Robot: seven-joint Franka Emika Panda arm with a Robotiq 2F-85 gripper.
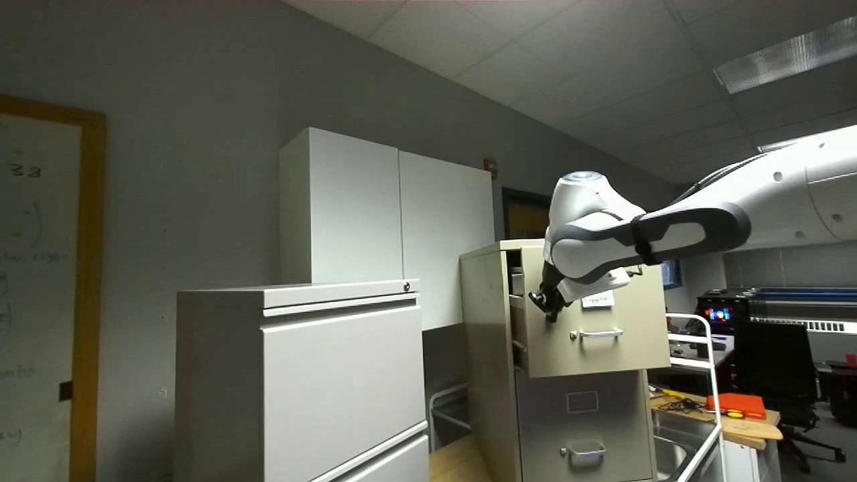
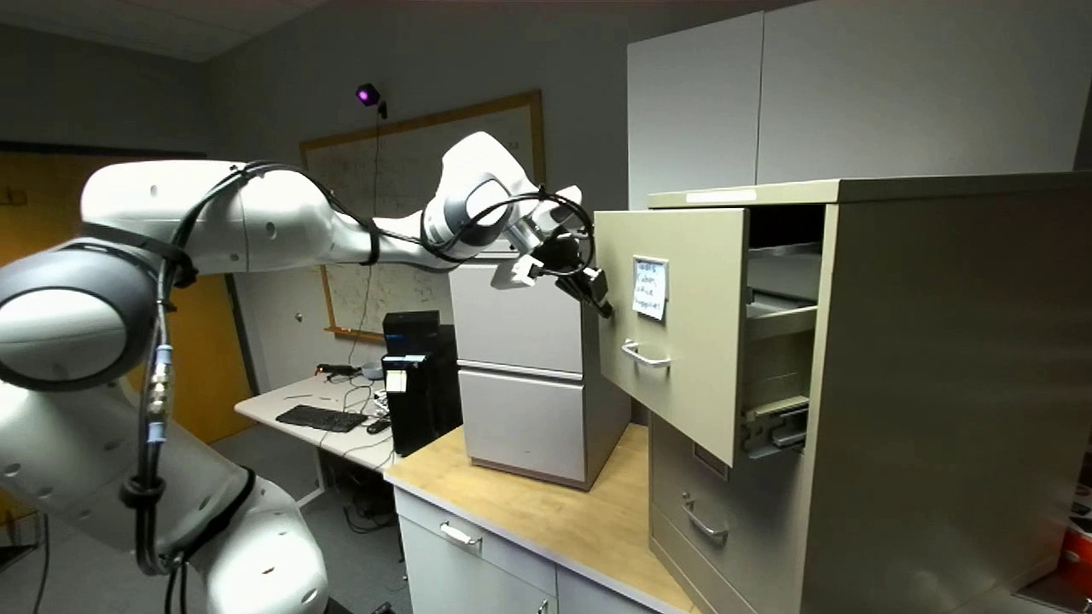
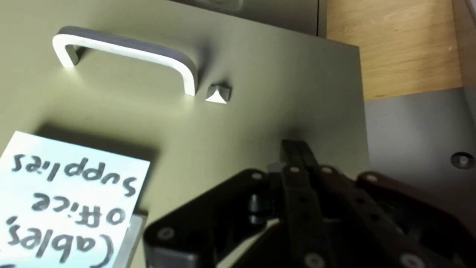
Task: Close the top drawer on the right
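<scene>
Top drawer (image 2: pixel 695 337) open, the clenched hand (image 3: pixel 295 144) at its front, contact unclear.

In exterior view: grey wall (image 1: pixel 201 187), wood-framed whiteboard (image 1: pixel 40 268) at left, ceiling light (image 1: pixel 790 57) upper right, black chair (image 1: pixel 773 365) far right.

Both exterior views see the top drawer (image 2: pixel 695 328) from opposite sides, the wrist view close up.
</scene>
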